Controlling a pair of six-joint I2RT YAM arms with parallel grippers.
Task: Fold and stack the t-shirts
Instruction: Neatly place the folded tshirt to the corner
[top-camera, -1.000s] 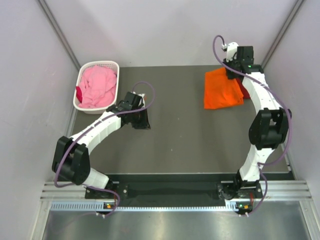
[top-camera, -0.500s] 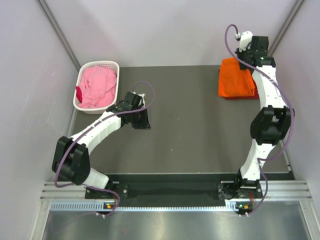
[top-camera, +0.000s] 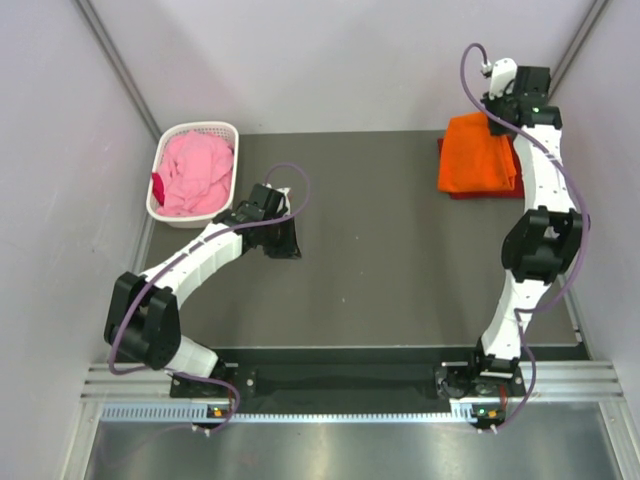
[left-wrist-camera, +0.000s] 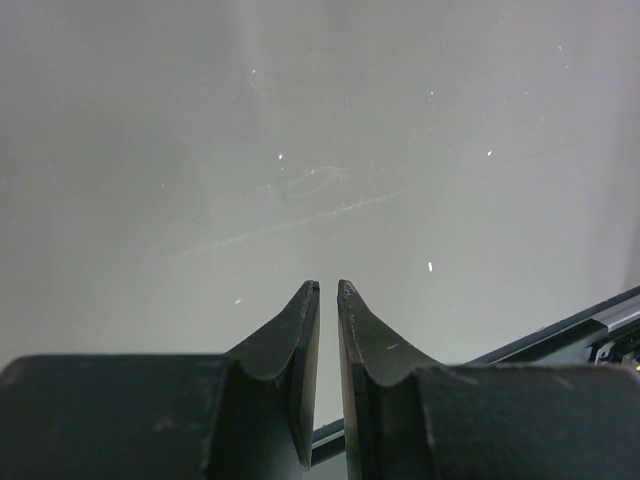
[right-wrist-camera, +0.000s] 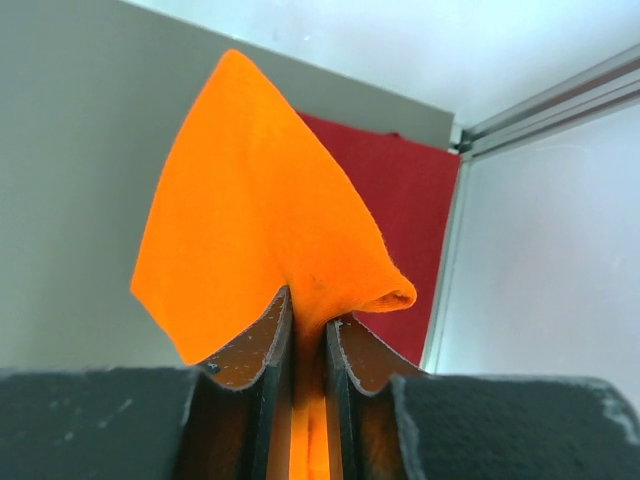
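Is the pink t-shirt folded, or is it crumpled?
Crumpled: the pink t-shirt lies bunched in uneven lumps inside the white basket, with no flat edges.

Looking down on a dark grey tabletop, boxed in by pale lilac walls under even light. Braced at the back corners by slanted metal struts; edged up front with an aluminium rail.

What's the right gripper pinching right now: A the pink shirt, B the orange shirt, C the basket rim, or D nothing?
B: the right gripper is clamped on a fold of the orange shirt, seen in its wrist view.
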